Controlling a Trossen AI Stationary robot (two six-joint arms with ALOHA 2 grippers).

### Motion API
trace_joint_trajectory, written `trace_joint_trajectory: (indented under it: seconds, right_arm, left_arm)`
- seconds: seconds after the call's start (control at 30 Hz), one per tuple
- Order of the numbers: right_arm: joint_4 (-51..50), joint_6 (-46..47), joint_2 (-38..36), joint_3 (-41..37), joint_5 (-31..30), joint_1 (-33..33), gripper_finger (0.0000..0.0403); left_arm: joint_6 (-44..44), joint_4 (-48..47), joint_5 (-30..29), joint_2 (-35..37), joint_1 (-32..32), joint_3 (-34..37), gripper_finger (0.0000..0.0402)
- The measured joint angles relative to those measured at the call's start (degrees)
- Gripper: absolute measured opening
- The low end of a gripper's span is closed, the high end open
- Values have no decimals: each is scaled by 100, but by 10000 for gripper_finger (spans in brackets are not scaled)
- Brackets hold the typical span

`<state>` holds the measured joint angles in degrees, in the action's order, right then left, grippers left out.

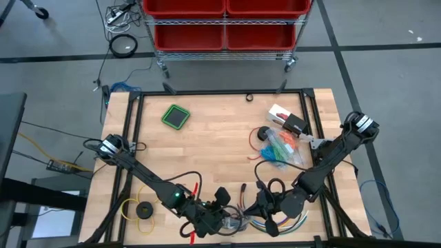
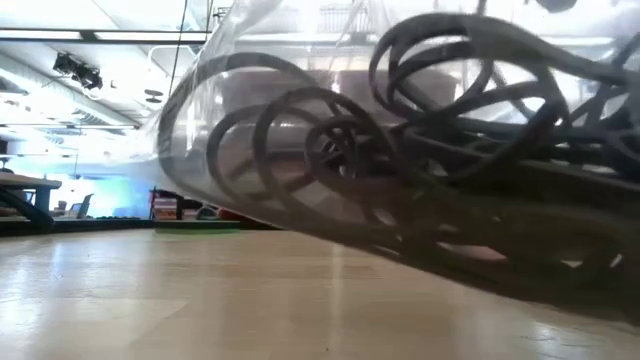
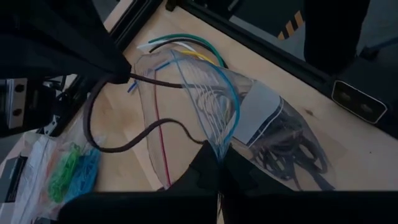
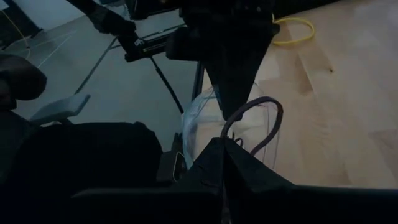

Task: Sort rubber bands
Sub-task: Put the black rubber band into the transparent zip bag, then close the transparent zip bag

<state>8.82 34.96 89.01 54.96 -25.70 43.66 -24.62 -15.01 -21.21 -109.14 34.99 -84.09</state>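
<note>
Dark rubber bands [image 3: 292, 146] are seen in a clear bag [image 3: 205, 93]; green and blue ones [image 3: 74, 174] are nearby.

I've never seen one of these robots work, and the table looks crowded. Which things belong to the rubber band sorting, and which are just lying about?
Part of the job:
- clear bag of dark rubber bands, pinched by left gripper, and a dark band held by right gripper
- clear bag of colourful rubber bands

Lying about:
- green square pad
- yellow ring with black disc
- multicoloured cables
- small box

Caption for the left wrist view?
Left tool shut on clear bag of dark rubber bands.
</note>
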Motion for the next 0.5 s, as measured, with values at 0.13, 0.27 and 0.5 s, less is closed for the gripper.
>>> trace_joint_trajectory:
  seconds: [0.13, 0.27, 0.5]
  right_arm:
    - [-10, 9, 0, 0, -4, 0, 6]
    - [-311, 379, 0, 0, 57, 0, 16]
    - [-580, 726, 0, 0, 116, 20, 36]
  left_arm:
    - [-9, -2, -1, 0, -1, 0, 1]
    - [-26, -17, 0, 0, 1, 0, 1]
    - [-26, -21, -2, 0, 0, 0, 1]
